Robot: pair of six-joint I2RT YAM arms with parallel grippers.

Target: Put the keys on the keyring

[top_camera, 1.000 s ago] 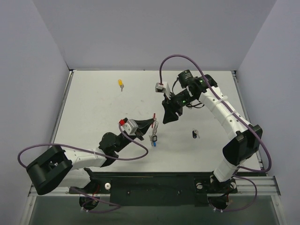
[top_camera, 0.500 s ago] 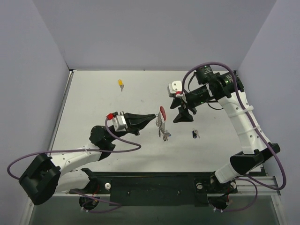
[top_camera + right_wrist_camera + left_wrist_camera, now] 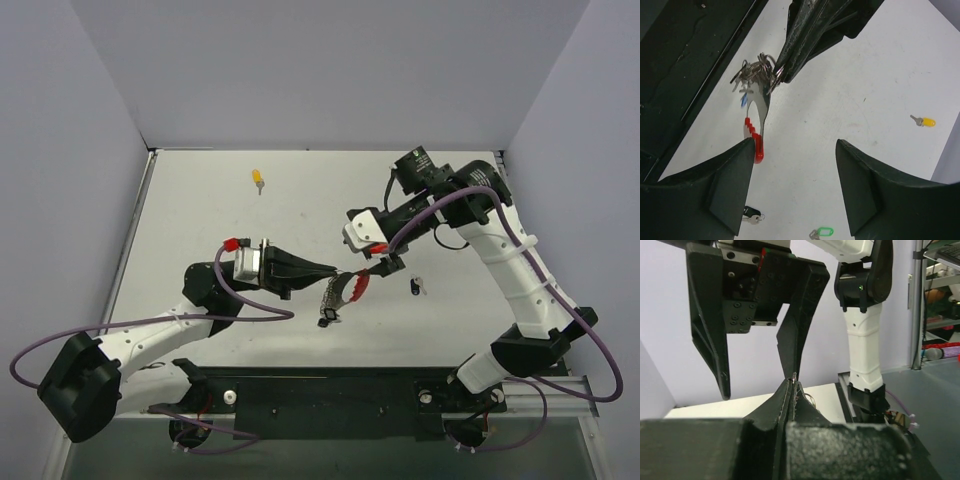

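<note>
While the left claw (image 3: 333,272) is clenched tight on the keyring (image 3: 342,290), the keyring hangs from its tips over the middle of the table (image 3: 200,230). A bunch of small metal bits (image 3: 752,72) hangs with it. The red tag (image 3: 756,145) dangles at the low end (a row of little red bumps runs up it). The right claw (image 3: 383,264) is released, with its two fingers spread wide, right next to the keyring. One finger (image 3: 735,185) is just beside the red tag. The yellow key (image 3: 258,179) lies far off near the back of the table. The black key (image 3: 415,287) lies on the table near the right claw. The green key (image 3: 822,232) lies near the black key.
</note>
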